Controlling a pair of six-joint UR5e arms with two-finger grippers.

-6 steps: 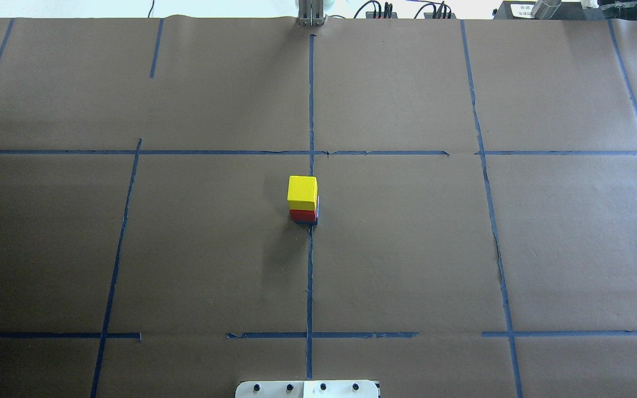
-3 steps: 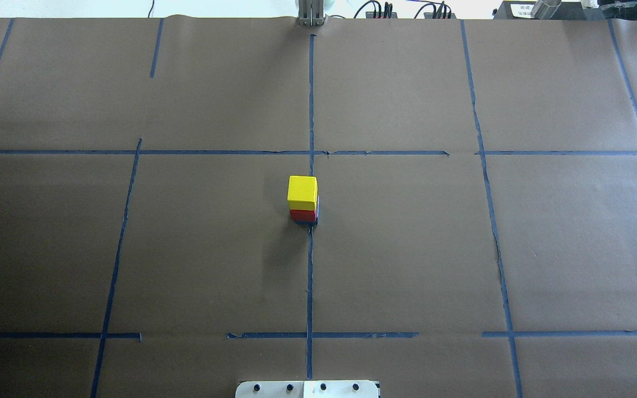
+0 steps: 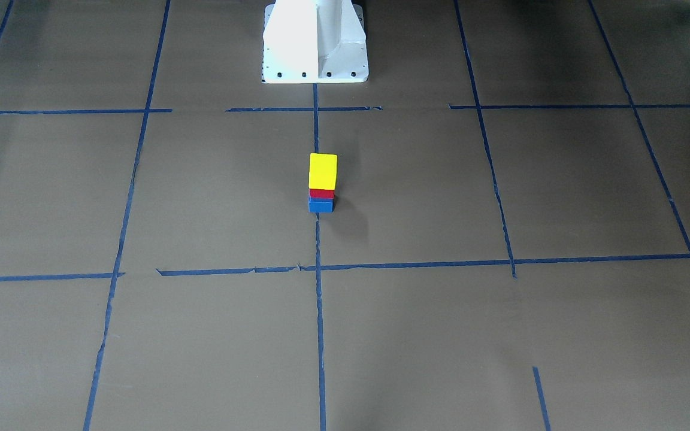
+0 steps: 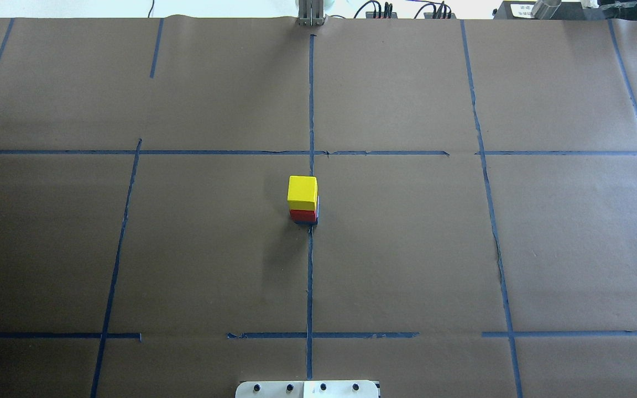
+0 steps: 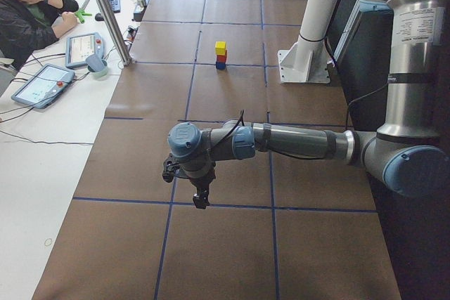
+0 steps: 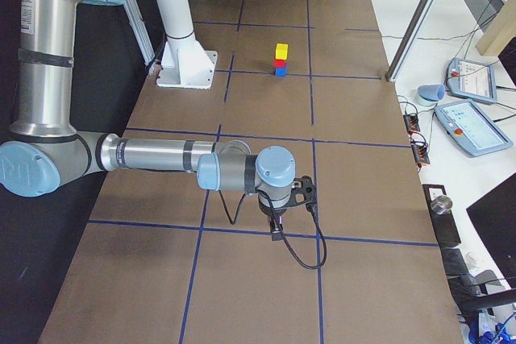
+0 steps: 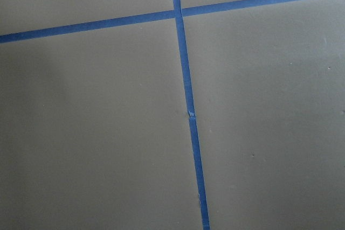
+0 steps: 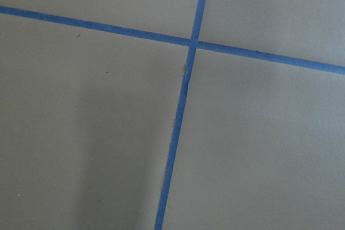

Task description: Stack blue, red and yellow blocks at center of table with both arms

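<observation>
A yellow block (image 3: 323,171) stands on a red block (image 3: 321,193), which stands on a blue block (image 3: 320,206), as one upright stack on the centre tape line. The stack also shows in the overhead view, with the yellow block (image 4: 302,190) on top of the red block (image 4: 302,215). Nothing touches it. My left gripper (image 5: 200,198) hangs well above the table's left end, far from the stack. My right gripper (image 6: 276,235) hangs well above the right end. They show only in the side views, so I cannot tell whether they are open. Both wrist views show only paper and tape.
Brown paper with blue tape lines (image 4: 310,276) covers the table. My white base (image 3: 315,42) stands at the table's near edge. An operator (image 5: 28,12) sits at a side desk with tablets (image 5: 42,83). A metal post (image 5: 112,15) stands at the far edge.
</observation>
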